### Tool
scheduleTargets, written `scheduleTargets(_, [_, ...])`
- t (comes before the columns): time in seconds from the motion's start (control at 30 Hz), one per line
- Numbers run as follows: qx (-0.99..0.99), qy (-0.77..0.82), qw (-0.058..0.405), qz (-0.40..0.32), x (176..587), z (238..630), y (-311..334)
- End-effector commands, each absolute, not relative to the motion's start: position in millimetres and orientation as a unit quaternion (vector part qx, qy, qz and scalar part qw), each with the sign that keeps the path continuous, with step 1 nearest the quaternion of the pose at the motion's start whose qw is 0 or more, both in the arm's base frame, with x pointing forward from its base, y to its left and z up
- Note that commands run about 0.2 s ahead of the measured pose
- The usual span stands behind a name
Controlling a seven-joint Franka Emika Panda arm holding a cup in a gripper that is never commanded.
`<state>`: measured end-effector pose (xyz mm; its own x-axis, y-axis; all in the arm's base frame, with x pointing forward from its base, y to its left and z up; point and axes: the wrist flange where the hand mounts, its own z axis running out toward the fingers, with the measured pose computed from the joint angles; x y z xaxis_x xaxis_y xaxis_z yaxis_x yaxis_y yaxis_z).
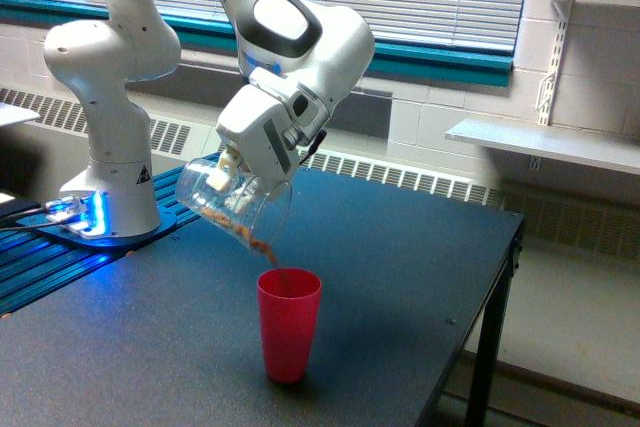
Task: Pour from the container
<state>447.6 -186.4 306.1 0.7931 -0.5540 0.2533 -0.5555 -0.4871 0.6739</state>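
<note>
My gripper (237, 169) is shut on the container (226, 199), a clear beaker-like cup tilted steeply with its mouth down and to the exterior view's right. Brown nut-like bits lie along its lower wall and spill in a thin stream from its lip. Directly under that lip stands an opaque red cup (289, 323), upright on the dark table (400, 267); the stream falls into its open mouth. The fingers are mostly hidden behind the white hand and the clear wall.
The arm's white base (110, 162) stands at the exterior view's left on a blue-lit mount (70, 215). The table's edge (490, 317) drops off on the right. A wall shelf (545, 142) and a radiator lie behind.
</note>
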Motion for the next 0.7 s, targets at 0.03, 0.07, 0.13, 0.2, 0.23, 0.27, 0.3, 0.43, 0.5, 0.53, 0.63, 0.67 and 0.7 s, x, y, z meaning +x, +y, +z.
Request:
scheduleTargets(0.03, [0.869,-0.295,0.396,-0.015,451.1,306.9,-182.2])
scheduleTargets(0.07, [0.87,-0.292,0.397,-0.018,451.1,307.0,-182.2])
scheduleTargets(0.13, [0.871,-0.287,0.398,-0.024,451.5,308.3,-182.3])
scheduleTargets(0.2, [0.872,-0.284,0.397,-0.027,451.9,308.8,-182.2])
scheduleTargets(0.23, [0.873,-0.282,0.398,-0.029,452.1,309.0,-182.4])
scheduleTargets(0.27, [0.873,-0.281,0.398,-0.03,452.2,309.1,-182.4])
scheduleTargets(0.3, [0.873,-0.28,0.397,-0.031,452.2,309.3,-182.5])
scheduleTargets(0.43, [0.876,-0.279,0.393,-0.033,452.4,309.8,-183.2])
scheduleTargets(0.5, [0.876,-0.279,0.391,-0.033,452.6,310.3,-183.6])
scheduleTargets(0.53, [0.876,-0.281,0.39,-0.032,452.5,310.1,-183.6])
scheduleTargets(0.63, [0.878,-0.284,0.383,-0.031,451.6,309.5,-184.5])
scheduleTargets(0.67, [0.878,-0.284,0.383,-0.031,451.3,309.4,-184.4])
scheduleTargets(0.7, [0.878,-0.284,0.383,-0.031,451.1,309.4,-184.4])
